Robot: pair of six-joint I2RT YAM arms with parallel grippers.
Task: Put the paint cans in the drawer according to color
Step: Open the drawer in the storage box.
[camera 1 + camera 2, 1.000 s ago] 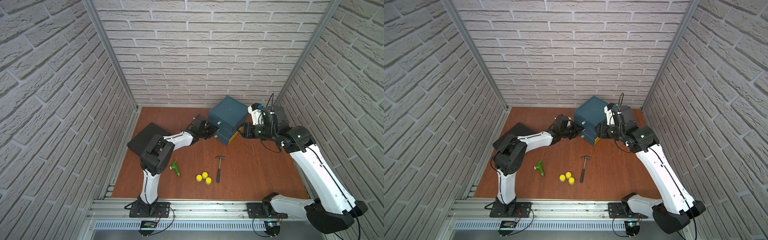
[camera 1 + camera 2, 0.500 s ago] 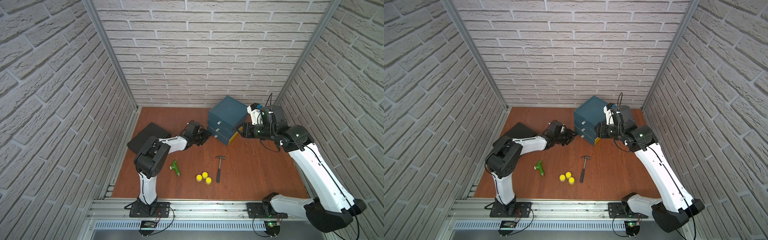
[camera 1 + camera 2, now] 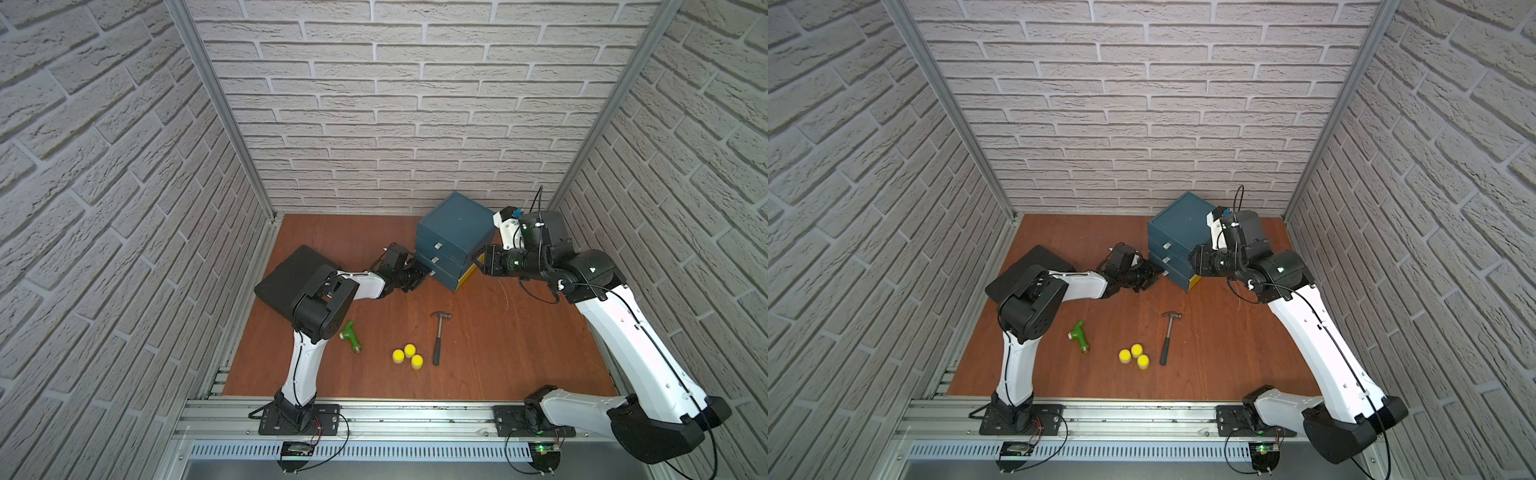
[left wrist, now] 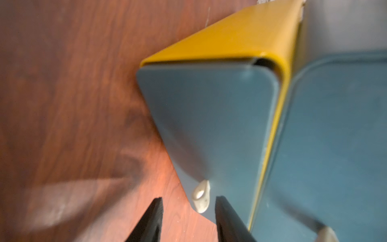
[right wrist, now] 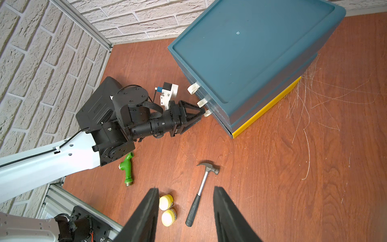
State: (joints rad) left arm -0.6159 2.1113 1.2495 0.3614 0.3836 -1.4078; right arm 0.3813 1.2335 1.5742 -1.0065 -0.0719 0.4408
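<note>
Pale brick-patterned walls (image 3: 395, 104) close in three sides of the brown wood-grain counter (image 3: 519, 332). Right of centre at its far edge, in both top views, stands the blue drawer cabinet (image 3: 455, 224), three tiers high with a yellow strip low on its side.

A second ago all the drawers stood shut with the left tool at the middle one. Half a second ago all the drawers were still shut and that tool had drawn back. Now the left tool (image 4: 188, 199) is at the front of the lowest drawer (image 4: 209, 115), released, its fingers astride the pale handle (image 4: 201, 196) without pinching it. That looks like a fresh reach to open the bottom tier for the yellow set.

The right tool (image 5: 185, 188) hovers by the cabinet's right side, fingers apart and empty.

A flat black case (image 3: 286, 274) lies at centre left. The hammer (image 3: 438, 336) and the green pipe fitting (image 3: 351, 336) lie lower down. Between them three yellow paint cans (image 3: 409, 356) sit clustered, touching, on the counter at lower centre. No blue or pink ones are in view.

Printing on the cans' sides and a tiny mark on the cabinet top are too small to read.
</note>
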